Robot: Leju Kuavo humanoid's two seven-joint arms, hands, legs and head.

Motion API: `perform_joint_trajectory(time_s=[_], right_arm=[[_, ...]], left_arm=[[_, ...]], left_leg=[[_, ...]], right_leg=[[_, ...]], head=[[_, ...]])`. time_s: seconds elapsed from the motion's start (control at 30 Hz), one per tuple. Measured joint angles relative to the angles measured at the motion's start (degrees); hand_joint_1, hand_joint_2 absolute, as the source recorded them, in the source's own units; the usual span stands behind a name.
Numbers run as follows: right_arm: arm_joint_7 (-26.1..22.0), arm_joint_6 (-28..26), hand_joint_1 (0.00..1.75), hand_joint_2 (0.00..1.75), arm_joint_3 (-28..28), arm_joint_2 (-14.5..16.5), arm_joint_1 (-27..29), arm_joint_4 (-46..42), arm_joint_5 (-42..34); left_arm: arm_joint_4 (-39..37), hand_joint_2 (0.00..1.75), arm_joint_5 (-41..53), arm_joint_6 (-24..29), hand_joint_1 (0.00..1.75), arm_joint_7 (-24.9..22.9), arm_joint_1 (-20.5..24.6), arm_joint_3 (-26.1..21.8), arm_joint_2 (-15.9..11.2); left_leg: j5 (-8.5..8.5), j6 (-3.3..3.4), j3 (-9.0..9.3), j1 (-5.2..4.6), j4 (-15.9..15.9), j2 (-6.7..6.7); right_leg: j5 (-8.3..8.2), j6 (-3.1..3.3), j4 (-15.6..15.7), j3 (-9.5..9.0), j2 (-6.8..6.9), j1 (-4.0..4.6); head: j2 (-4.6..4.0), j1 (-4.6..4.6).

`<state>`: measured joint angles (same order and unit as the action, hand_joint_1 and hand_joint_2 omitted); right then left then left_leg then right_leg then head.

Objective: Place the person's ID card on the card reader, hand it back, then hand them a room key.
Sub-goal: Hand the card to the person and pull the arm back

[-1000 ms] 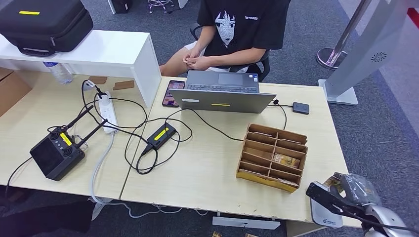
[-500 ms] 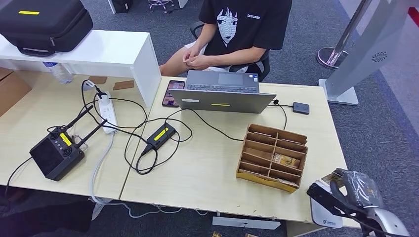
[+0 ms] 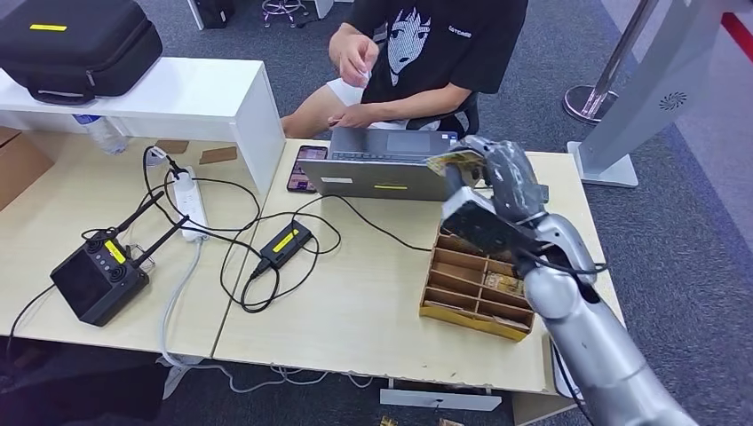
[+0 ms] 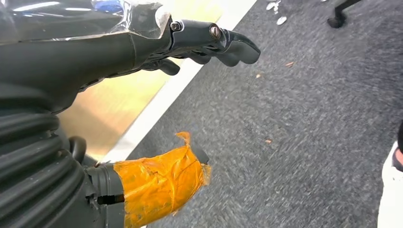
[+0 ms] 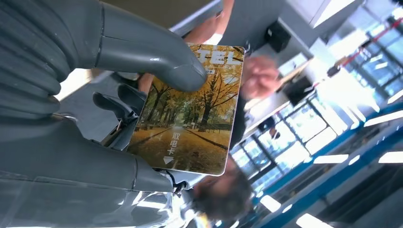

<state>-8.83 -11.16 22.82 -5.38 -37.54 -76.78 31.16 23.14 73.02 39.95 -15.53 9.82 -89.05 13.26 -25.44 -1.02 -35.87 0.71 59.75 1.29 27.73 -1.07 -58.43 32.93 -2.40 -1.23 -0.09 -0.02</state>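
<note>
The right hand [image 3: 497, 191], smooth grey under a clear plastic wrap, is raised over the desk [image 3: 373, 302] and grips a key card [image 3: 455, 161]; in the right wrist view the thick thumb presses the card [image 5: 192, 118] flat against darker fingers. The card is a glossy rectangle with rounded corners, printed with an avenue of golden autumn trees. The left hand [image 4: 142, 61] hangs over speckled grey carpet, its dark fingers [image 4: 228, 45] loosely curled and apart, holding nothing; crinkled orange tape wraps its thumb. Below the raised arm sits a cardboard rack [image 3: 479, 288] split into shallow slots, one holding a card. Beyond it stands a grey laptop [image 3: 391, 164] with a phone [image 3: 302, 167] just beside. Across the desk sits a person [image 3: 426, 53] in a black printed shirt, one hand lifted.
</note>
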Motion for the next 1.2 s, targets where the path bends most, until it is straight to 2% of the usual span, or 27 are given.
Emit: perform_joint_trajectory(time_s=[0.13, 0.3, 0.5, 0.87, 1.07, 1.1, 1.2], right_arm=[[2.36, -0.62, 1.75, 0.00, 4.63, 5.58, -8.56, 10.46, 1.84], [2.74, -1.08, 1.75, 0.00, 7.08, 9.03, -12.84, 17.23, 2.17], [2.75, -1.25, 1.75, 0.00, 8.08, 10.52, -14.37, 20.33, 2.17], [2.94, -1.38, 1.75, 0.00, 8.74, 11.04, -15.06, 22.26, 2.20], [7.25, -1.52, 1.74, 0.00, 9.60, 12.84, -18.67, 27.97, 5.42], [7.76, -1.52, 1.49, 0.00, 9.73, 13.31, -19.61, 29.51, 5.83], [8.64, -1.71, 0.19, 0.00, 10.24, 14.78, -21.81, 33.87, 6.68]], left_arm=[[-0.48, 1.75, 2.32, 0.00, 0.00, 0.78, 0.17, -0.02, -0.17], [-0.69, 1.75, 2.84, 0.00, 0.00, 0.85, 0.29, -0.02, -0.33], [-0.72, 1.75, 2.85, 0.00, 0.00, 0.85, 0.28, -0.02, -0.49], [-1.10, 1.75, 2.93, 0.00, 0.00, 0.84, 0.28, -0.08, -0.57], [-1.34, 1.75, 6.55, 0.00, 0.00, 0.15, 0.99, -0.13, -0.56], [-1.38, 1.75, 6.91, 0.00, 0.00, 0.05, 1.23, -0.13, -0.54], [-1.49, 1.75, 7.53, 0.00, 0.00, -0.03, 1.83, -0.13, -0.44]], left_leg=[[0.04, 0.00, -0.06, 0.01, 0.00, 0.21], [0.04, 0.00, -0.20, 0.00, 0.00, 0.42], [0.03, 0.01, -0.26, -0.01, 0.00, 0.43], [0.02, 0.00, -0.28, 0.00, 0.01, 0.44], [0.02, 0.00, -0.32, 0.00, 0.01, 0.42], [0.03, 0.00, -0.32, 0.00, 0.01, 0.43], [0.04, 0.00, -0.32, 0.00, 0.01, 0.43]], right_leg=[[0.00, 0.00, 0.00, 0.01, 0.18, 0.00], [0.03, -0.03, 0.04, 0.05, 0.41, -0.01], [0.04, -0.04, 0.08, 0.09, 0.46, -0.02], [0.04, -0.04, 0.07, 0.12, 0.47, -0.01], [0.03, -0.03, 0.05, 0.21, 0.47, -0.01], [0.03, -0.03, 0.05, 0.20, 0.47, -0.01], [0.02, -0.03, 0.04, 0.19, 0.48, -0.01]], head=[[0.00, 0.02], [0.00, 0.02], [0.00, 0.03], [0.00, 0.02], [0.00, 0.02], [0.00, 0.02], [0.00, 0.02]])
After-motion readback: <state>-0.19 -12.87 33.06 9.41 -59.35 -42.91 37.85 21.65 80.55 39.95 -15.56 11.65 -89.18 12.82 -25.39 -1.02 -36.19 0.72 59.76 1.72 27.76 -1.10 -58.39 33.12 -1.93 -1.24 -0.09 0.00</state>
